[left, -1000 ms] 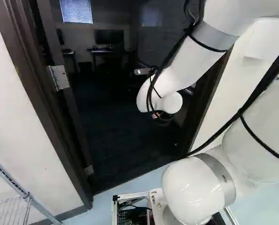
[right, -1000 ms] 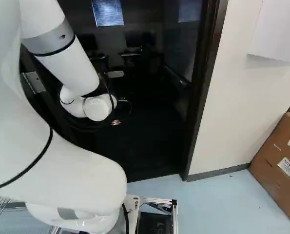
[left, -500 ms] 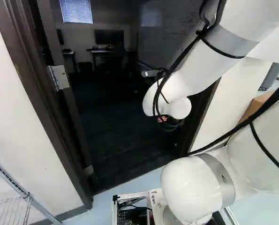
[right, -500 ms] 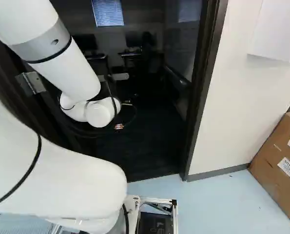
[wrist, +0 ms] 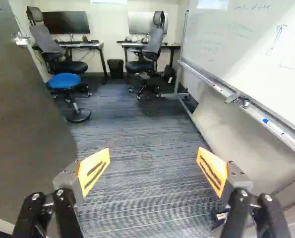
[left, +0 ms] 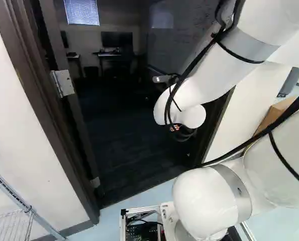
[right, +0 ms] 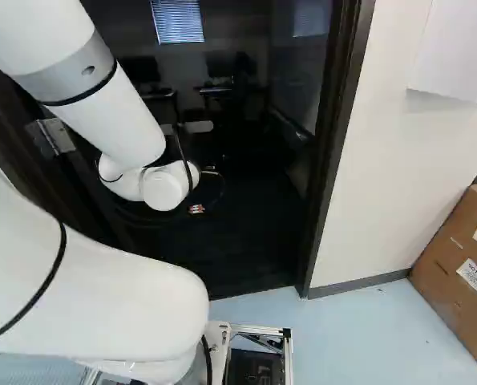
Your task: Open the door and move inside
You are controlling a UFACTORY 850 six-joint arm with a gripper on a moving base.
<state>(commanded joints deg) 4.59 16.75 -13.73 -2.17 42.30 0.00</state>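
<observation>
Left base view: the arm (left: 217, 75) has swung a little toward the latch-side edge of the doorframe (left: 214, 130), then all but settled; the base hasn't moved. Right base view: the doorway sits where it did, the door probably lost in the gloom near the hinge (right: 55, 136). Wrist view: the door (wrist: 28, 119) stands swung inward beside the gripper (wrist: 153, 154), whose fingers are spread, holding nothing. Opening looks done; driving through, clear of both frame edges, seems next.
</observation>
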